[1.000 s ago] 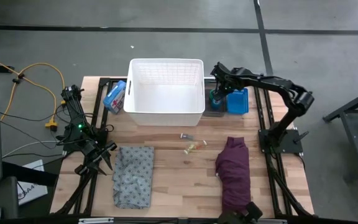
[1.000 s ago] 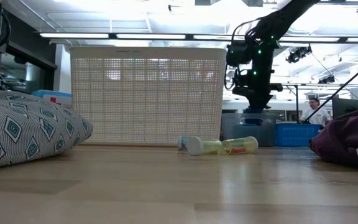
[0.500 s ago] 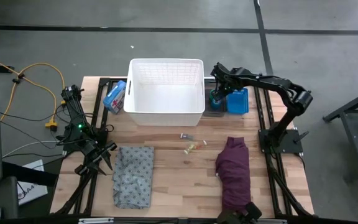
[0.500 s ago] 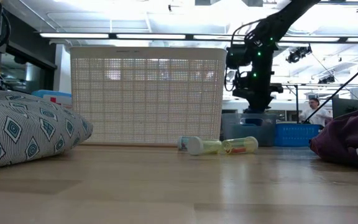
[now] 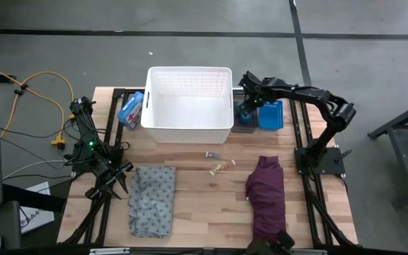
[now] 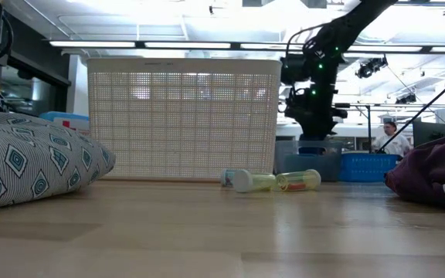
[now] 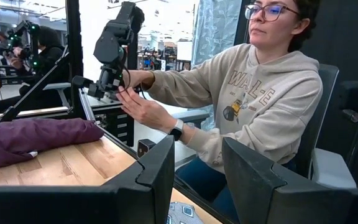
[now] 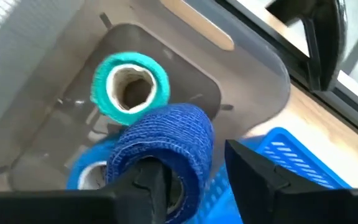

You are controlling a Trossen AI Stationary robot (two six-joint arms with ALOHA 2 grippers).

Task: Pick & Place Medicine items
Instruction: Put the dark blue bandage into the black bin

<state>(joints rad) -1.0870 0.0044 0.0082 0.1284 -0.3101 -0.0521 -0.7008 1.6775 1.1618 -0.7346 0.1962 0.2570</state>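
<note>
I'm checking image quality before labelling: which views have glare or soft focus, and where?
Low view: ceiling lights blow out the top, and the near tabletop is soft. Right wrist view: the blue roll at the right gripper looks slightly blurred, daylight washing out the upper right. High view: evenly lit, with faint shadows beside the white basket.

Basket (image 5: 189, 105) at worktop (image 5: 204, 205) rear centre, tray (image 8: 241, 99) with tape rolls (image 8: 131, 86) just right of it, three small tubes (image 5: 219, 166) in front, one cloth (image 5: 152, 199) front left, another cloth (image 5: 265, 195) front right.
</note>
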